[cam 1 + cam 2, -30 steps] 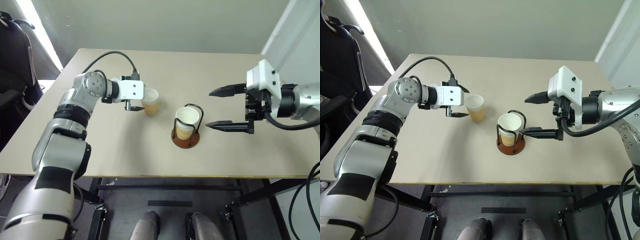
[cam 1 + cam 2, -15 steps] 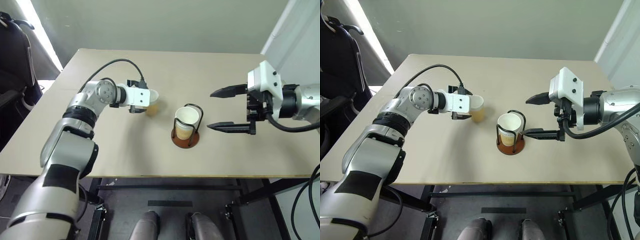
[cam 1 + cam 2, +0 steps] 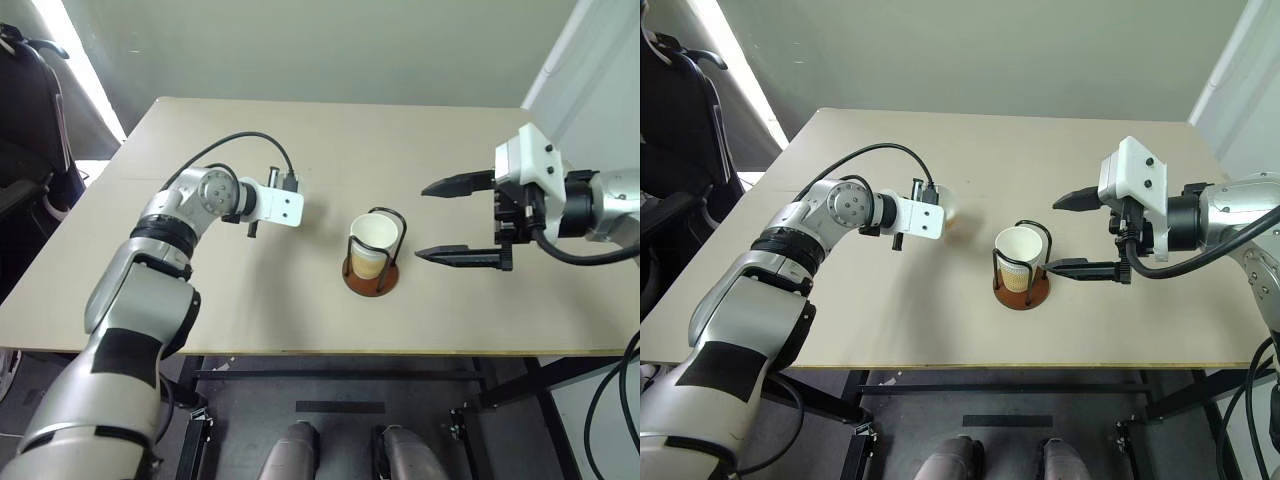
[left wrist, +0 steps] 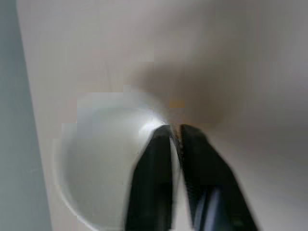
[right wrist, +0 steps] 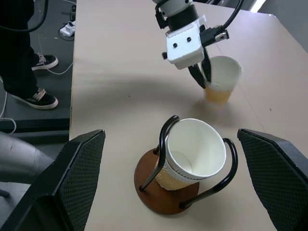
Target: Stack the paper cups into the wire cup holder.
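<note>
- Pale tan bench [image 3: 330, 130], head views: the left claw [image 3: 940, 215] is pinched shut on the rim of a loose paper cup [image 3: 951, 209], which stands on the bench well left of the wire cup holder [image 3: 373, 262]. The holder already carries nested cups [image 3: 374, 242]. The right claw [image 3: 440, 220] hangs wide open and empty, just right of the holder.
- Left wrist view: two black fingers [image 4: 154, 178] meet over the cup's white wall, one inside, one outside.
- Right wrist view: the holder's reddish disc base [image 5: 149, 185] sits flat; its wire loops flank the white-lined top cup [image 5: 195, 149], which is empty.
- Judged technique: lift the pinched cup straight up, keep it upright, centre it over the nested stack, then lower it between the loops before releasing.
</note>
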Available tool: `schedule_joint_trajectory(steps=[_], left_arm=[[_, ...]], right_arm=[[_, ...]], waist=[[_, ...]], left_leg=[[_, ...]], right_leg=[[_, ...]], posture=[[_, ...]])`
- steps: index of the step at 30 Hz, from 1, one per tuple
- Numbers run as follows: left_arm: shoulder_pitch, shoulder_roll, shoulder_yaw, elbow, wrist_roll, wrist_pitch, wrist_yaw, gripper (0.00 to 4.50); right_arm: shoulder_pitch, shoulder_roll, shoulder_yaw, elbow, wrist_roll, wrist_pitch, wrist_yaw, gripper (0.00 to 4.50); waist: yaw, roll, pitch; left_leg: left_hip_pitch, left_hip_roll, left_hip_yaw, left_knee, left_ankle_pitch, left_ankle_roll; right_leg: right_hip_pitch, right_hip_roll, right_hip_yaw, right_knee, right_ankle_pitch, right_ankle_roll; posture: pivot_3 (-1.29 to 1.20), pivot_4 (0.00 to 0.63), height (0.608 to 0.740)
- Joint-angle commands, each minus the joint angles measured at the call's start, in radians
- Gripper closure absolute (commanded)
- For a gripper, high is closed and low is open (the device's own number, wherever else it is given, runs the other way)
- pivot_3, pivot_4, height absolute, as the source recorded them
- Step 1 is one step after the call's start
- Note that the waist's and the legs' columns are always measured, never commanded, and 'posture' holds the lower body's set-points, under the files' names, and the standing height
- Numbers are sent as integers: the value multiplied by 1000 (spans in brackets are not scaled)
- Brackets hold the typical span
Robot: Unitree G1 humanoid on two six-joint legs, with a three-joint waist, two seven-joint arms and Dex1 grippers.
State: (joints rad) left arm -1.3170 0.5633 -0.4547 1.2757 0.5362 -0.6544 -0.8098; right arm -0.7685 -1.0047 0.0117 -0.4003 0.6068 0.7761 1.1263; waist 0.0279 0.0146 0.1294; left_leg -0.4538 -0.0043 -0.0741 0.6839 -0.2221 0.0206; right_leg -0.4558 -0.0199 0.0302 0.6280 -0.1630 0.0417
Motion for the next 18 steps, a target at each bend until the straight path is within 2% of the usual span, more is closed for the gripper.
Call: schedule_joint_trajectory(steps=[1,8,18], left_arm=[[-55,13,48,-13,-50,-5,-48,4489],[-75,16,92,-26,-106,7,-142,4489],[-165,-71,254,-119,-338,153,-393,4489]], right_arm=[[-11,-19,-32,-8,8,-3,8,0],[-10,-27,-32,1,5,-7,24,0],[26,-109,-46,23,7,8,72,0]], waist=[[0,0,0],[0,0,0],[7,-1,0]], left_leg=[[0,0,0,0,0,0],[1,-1,1,-1,0,1],[-3,0,0,2,-2,4]], right_leg=[[0,0,0,0,0,0],[0,0,0,0,0,0],[0,-4,1,0,-1,2]], posture=[[0,150,740],[0,150,740],[0,150,740]])
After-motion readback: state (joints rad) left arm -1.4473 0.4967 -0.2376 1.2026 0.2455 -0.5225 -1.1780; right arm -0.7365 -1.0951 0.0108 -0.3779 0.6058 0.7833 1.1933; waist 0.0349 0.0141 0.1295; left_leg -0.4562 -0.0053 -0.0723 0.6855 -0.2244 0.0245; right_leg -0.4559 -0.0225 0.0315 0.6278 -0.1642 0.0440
